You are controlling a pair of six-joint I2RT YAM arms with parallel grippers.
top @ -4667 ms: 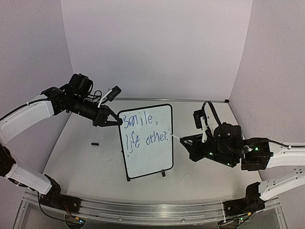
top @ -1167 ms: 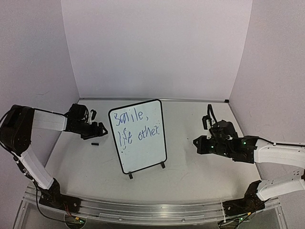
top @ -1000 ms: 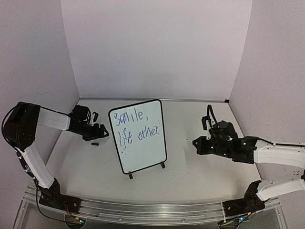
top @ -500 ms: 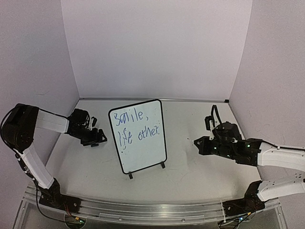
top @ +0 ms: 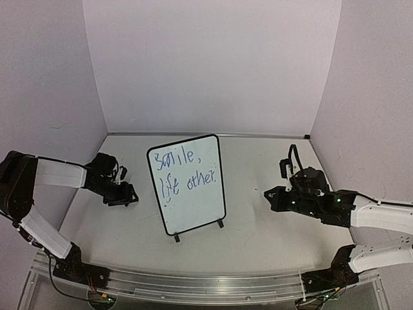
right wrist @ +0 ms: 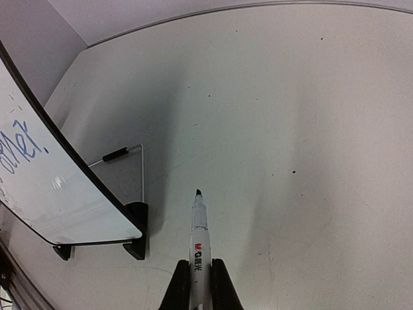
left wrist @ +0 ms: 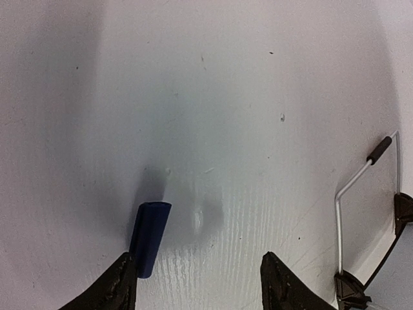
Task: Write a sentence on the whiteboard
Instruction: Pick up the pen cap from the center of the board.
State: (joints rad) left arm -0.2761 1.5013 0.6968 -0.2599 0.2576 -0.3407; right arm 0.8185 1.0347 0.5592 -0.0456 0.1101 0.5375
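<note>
- Two grippers, two different worries. The left gripper (left wrist: 193,279) sits low over the table (left wrist: 213,97) with its jaws partway apart and nothing clamped. The blue cap (left wrist: 150,236) lies just ahead of it, hard up against the left-hand finger instead of centred in the gap.
- If the jaws close from here, I reckon the near finger shoves the cap sideways before it gets pinched. It could skid, roll, or get caught by one end and sit crooked.
- A crooked cap would be a pain to line up with the pen tip later.
- The right gripper (right wrist: 200,287) is closed tight on the marker (right wrist: 199,242), which pokes straight out ahead of it, tip bare and aimed down towards the table. One small dip and it looks like it leaves a stray blue dot.
- The whiteboard (top: 187,184) stands between the two arms, off to the left gripper's right and the right gripper's left, and the sentence (top: 187,171) is on it in two lines.
- Its wire stand (left wrist: 352,194) is near the left gripper's right side, so a careless swing could knock the board over or smear the ink.
</note>
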